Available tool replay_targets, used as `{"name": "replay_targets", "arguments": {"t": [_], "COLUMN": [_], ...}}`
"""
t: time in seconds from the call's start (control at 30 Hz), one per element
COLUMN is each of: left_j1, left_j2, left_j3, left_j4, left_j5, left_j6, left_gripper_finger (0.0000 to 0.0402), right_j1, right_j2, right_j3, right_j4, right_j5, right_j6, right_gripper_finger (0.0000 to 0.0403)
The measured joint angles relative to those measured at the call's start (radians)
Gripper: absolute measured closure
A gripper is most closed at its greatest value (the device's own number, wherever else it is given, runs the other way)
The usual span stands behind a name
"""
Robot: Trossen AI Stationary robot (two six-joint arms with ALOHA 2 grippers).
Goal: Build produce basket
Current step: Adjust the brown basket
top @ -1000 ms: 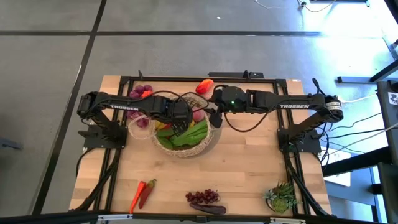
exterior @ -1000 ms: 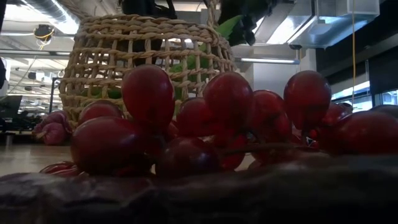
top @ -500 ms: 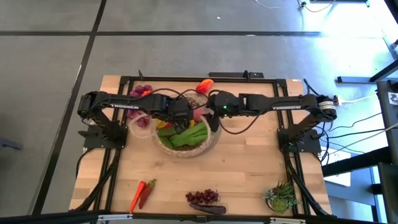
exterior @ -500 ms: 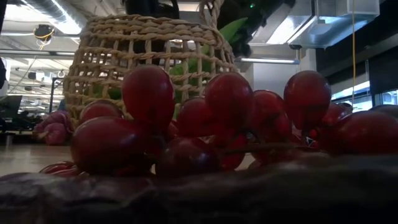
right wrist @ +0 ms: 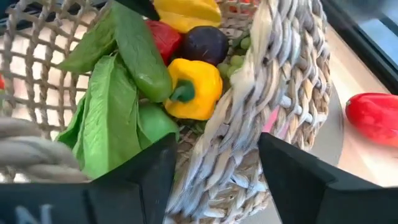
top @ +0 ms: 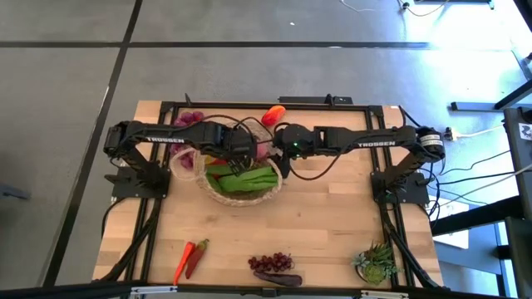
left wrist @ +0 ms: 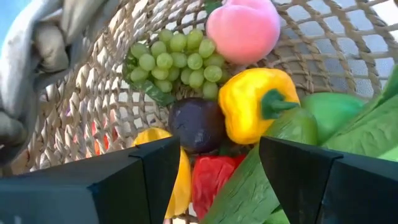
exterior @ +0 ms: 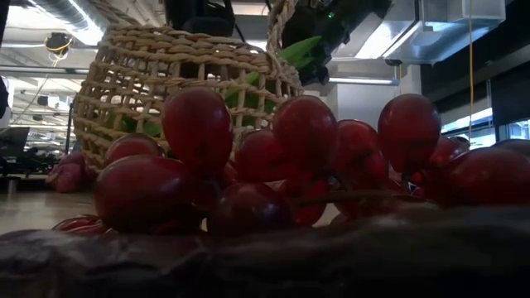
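Red grapes (exterior: 273,165) hide the basket (exterior: 166,74) base in low view

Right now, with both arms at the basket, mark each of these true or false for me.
1. The basket holds a yellow pepper. True.
2. The purple grapes lie inside the basket. False: they lie on the table near its front edge.
3. The right gripper straddles the basket's woven rim. True.
4. The potted plant stands beside the left arm. False: it stands at the front corner on the right arm's side.
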Motion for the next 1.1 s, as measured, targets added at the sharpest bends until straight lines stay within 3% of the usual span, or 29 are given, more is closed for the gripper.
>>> {"name": "replay_targets", "arguments": {"t": [0.17,0.4,1.1], "left_j1": [0.006,0.007,0.007], "left_j2": [0.000,0.000,0.000], "left_j3": [0.000,0.000,0.000], "left_j4": [-0.003,-0.002,0.000], "left_j5": [0.015,0.041,0.034], "left_j6": [0.000,0.004,0.004], "left_gripper_finger": [0.0191,0.0191,0.0191], "right_j1": [-0.001,0.000,0.004], "right_j2": [0.000,0.001,0.002], "right_j3": [-0.002,-0.002,-0.003], "right_j4": [0.025,0.037,0.088], "right_j5": [-0.078,-0.078,-0.054], "right_j6": [-0.014,0.105,0.157], "right_gripper_finger": [0.0180,0.0180,0.0180]}}
